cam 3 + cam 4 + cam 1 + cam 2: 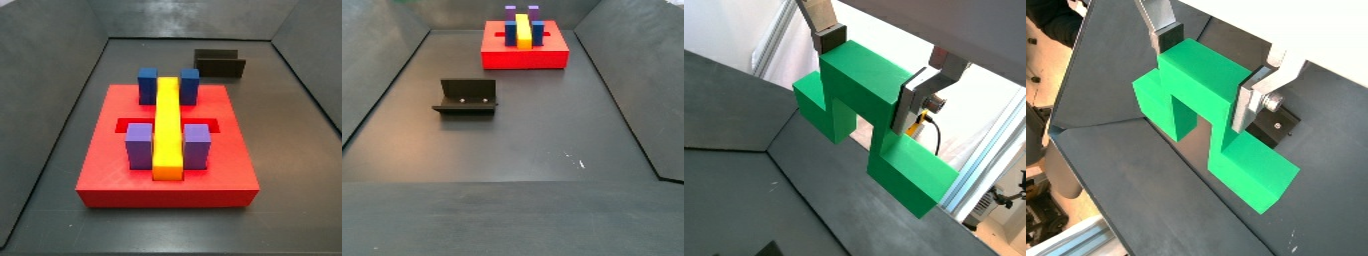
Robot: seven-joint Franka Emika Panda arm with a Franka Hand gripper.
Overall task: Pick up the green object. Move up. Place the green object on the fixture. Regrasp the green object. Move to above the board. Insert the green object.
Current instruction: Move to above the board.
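— Between my two flat silver fingers (926, 92), what do you see?

— Your jaws (875, 70) are pinching the bright green plastic block with the stepped, notched outline (865, 120); both wrist views show it, and it appears again here (1207, 115). One finger presses each side of its raised middle part, and its two legs hang past the fingertips, one reaching further than the other.

— Does the block touch anything below me?

— No, it hangs clear of the dark grey floor (1146, 190), well above it. Neither side view shows you or the block.

— And the low black L-shaped fixture with the raised back wall?

— It stands bare on the floor (466, 99), well apart from the large flat red rectangular board (527, 55). In a side view it sits beyond the board's far corner (221, 63).

— What does the board carry?

— A long yellow bar (167, 125) lies along its middle, with two purple blocks (140, 146) beside its near end, one on each side, and two blue blocks (148, 80) flanking its far end in the same way
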